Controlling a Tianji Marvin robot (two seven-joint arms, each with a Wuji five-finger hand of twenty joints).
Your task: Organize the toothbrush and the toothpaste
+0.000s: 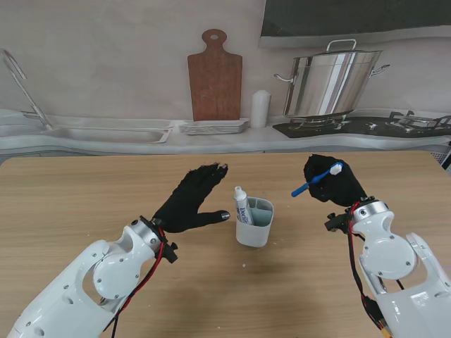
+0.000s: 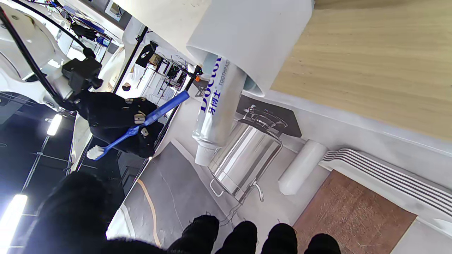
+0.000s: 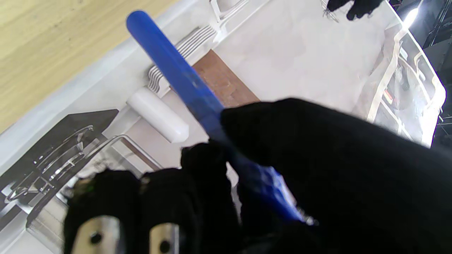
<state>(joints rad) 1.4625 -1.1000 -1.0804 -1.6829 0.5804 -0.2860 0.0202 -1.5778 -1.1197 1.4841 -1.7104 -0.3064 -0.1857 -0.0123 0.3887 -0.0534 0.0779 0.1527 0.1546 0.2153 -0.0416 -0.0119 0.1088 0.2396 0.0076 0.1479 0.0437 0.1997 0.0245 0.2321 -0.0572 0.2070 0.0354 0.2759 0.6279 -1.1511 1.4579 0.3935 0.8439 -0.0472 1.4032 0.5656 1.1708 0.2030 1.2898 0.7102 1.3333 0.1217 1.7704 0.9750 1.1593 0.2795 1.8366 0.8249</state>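
A pale grey-blue cup (image 1: pixel 255 222) stood upright near the middle of the wooden table (image 1: pixel 70 204), and the toothpaste (image 1: pixel 242 206) stood in it, cap up, leaning against the rim at the cup's nine o'clock side. The cup seemed to be split into compartments, though I could not tell which one held the tube. In the left wrist view the cup (image 2: pixel 254 38) ran off the frame's edge, with the toothpaste (image 2: pixel 215 106) poking out of it.

The left hand (image 1: pixel 194 201) hovered just beside the cup at its nine o'clock, empty, fingers spread and thumb pointed toward the cup without touching it.

The right hand (image 1: pixel 332 182) was held well apart from the cup at about two o'clock, fingers curled and pinching the blue toothbrush (image 1: pixel 317 179), white bristles at the far-right end. In the right wrist view the black glove hid part of the toothbrush (image 3: pixel 176 70); its head was out of sight and the handle blurred.
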